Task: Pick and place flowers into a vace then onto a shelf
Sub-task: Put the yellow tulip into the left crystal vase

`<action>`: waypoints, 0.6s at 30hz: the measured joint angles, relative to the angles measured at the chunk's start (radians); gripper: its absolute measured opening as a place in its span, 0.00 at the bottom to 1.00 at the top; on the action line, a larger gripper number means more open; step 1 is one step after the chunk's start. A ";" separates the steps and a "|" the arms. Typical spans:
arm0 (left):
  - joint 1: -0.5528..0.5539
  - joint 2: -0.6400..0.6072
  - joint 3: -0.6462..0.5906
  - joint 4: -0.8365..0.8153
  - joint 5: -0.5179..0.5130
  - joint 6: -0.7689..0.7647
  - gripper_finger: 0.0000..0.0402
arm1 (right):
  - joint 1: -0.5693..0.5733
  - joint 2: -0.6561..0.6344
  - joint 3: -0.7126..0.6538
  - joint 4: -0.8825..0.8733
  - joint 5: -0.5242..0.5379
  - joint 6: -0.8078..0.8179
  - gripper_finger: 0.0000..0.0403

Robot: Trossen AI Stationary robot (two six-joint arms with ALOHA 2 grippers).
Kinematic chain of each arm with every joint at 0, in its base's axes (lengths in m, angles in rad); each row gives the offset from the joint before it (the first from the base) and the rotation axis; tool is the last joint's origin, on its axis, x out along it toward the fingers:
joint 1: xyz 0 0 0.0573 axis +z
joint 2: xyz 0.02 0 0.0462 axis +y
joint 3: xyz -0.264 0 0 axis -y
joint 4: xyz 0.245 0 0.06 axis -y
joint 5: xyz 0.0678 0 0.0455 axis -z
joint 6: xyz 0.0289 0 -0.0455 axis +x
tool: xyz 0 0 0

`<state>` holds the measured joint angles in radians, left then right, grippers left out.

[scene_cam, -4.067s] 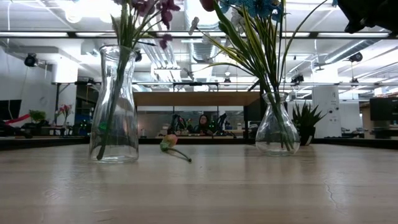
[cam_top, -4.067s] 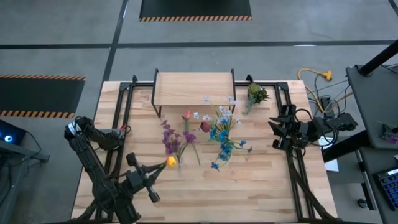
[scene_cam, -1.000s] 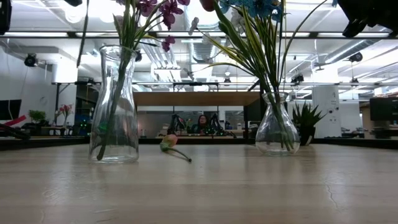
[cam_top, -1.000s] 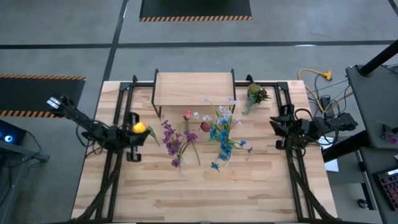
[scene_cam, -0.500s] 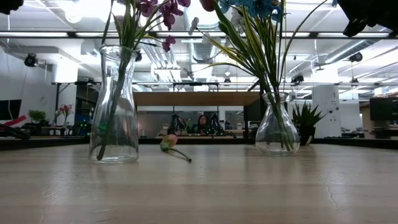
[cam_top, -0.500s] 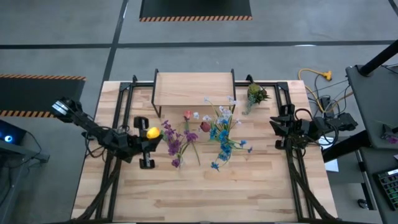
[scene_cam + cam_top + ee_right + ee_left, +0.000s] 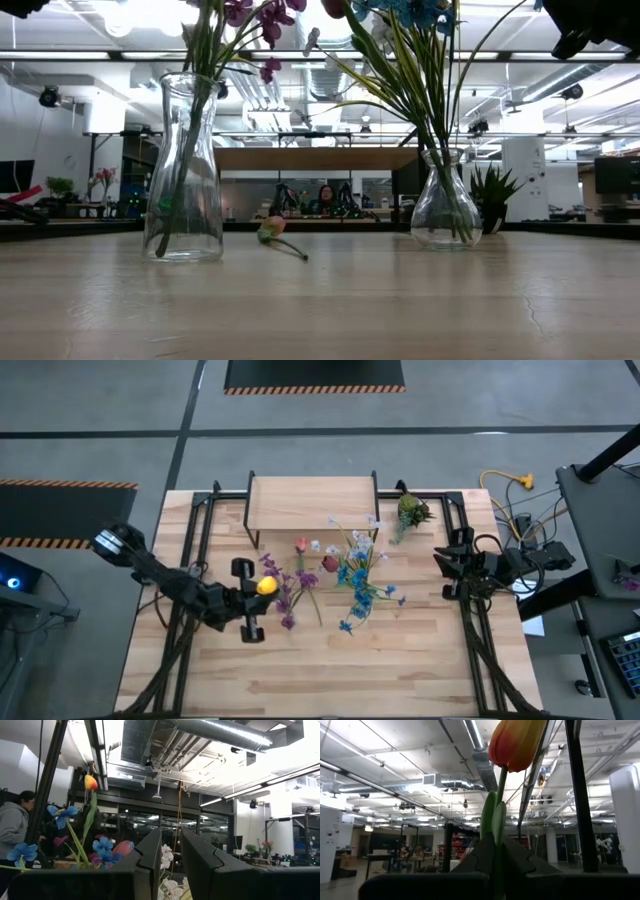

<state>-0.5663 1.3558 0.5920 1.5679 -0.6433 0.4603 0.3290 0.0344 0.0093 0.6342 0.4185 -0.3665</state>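
Observation:
My left gripper [image 7: 262,589] is shut on an orange-yellow tulip [image 7: 265,586] and holds it high, just left of the purple flowers [image 7: 290,588]. These stand in a tall glass vase [image 7: 185,170]. The blue and white flowers [image 7: 360,582] stand in a rounder vase [image 7: 445,205]. One pink flower [image 7: 272,232] lies on the table between the vases. The light-wood shelf [image 7: 311,503] stands at the far edge. My right gripper [image 7: 447,573] waits open at the table's right side, its fingers [image 7: 150,852] slightly apart. My left gripper pinches the tulip's green stem [image 7: 498,847] between its two fingers, a little below the bloom [image 7: 517,742], where the leaves wrap the stem. The fingers slant upward from the table's left. The tulip stands upright, bloom up, lifted clear of the table.
A stubby yellow-green tuft [image 7: 411,512] sits right of the shelf. Black frame rails [image 7: 190,550] run along both sides of the tabletop. The near half of the table [image 7: 330,670] is bare wood. A person [image 7: 12,825] shows in the room beyond.
My left arm has carried the tulip toward the table's right and slightly toward the near edge, closing in on the purple-flower vase. The tulip has stayed upright in the shut fingers.

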 joint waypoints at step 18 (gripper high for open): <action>0.000 0.096 -0.078 -0.005 -0.003 -0.017 0.00 | 0.000 0.000 0.000 -0.001 0.000 0.023 0.16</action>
<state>-0.5663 1.4517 0.5135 1.5630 -0.6464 0.4433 0.3289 0.0345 0.0093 0.6328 0.4187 -0.3431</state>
